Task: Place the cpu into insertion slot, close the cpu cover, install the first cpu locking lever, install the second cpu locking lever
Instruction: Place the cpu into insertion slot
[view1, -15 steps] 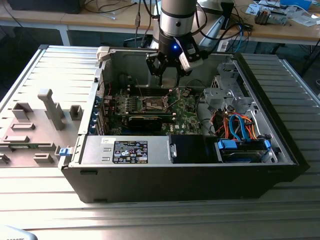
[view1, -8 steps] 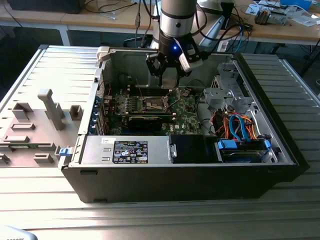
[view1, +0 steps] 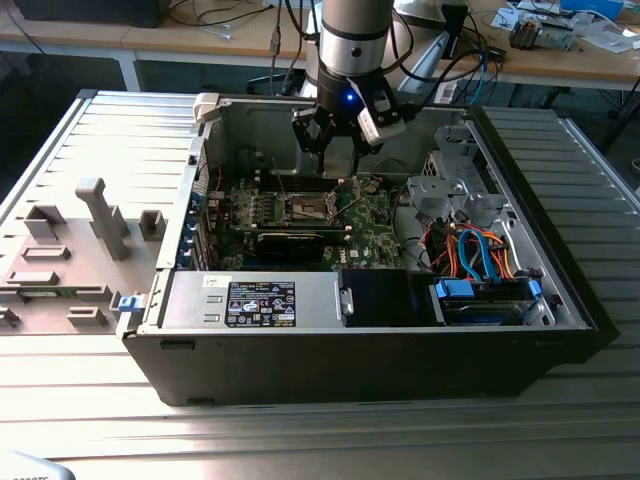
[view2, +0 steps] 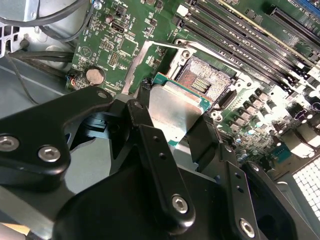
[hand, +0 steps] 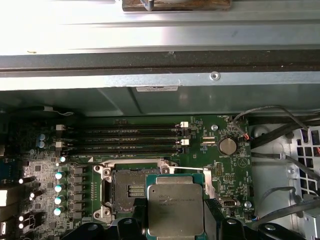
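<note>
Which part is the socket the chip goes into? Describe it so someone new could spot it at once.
In the open computer case, find the green circuit board and its long black memory slots. Beside them sits the socket, close to the chip held in the gripper. It alone is square, with a silver metal rim around a dark open centre.

A robotics or electronics lab; an open desktop computer case (view1: 350, 360) lies on a ribbed metal table (view1: 300, 440); wooden-topped workbenches (view1: 570, 62) behind carry cables (view1: 220, 15) and loose electronic parts (view1: 540, 30); grey fixture blocks (view1: 100, 215) stand at the exterior view's left; a robot arm (view1: 352, 30) hangs over the bare motherboard (view1: 372, 215).
</note>
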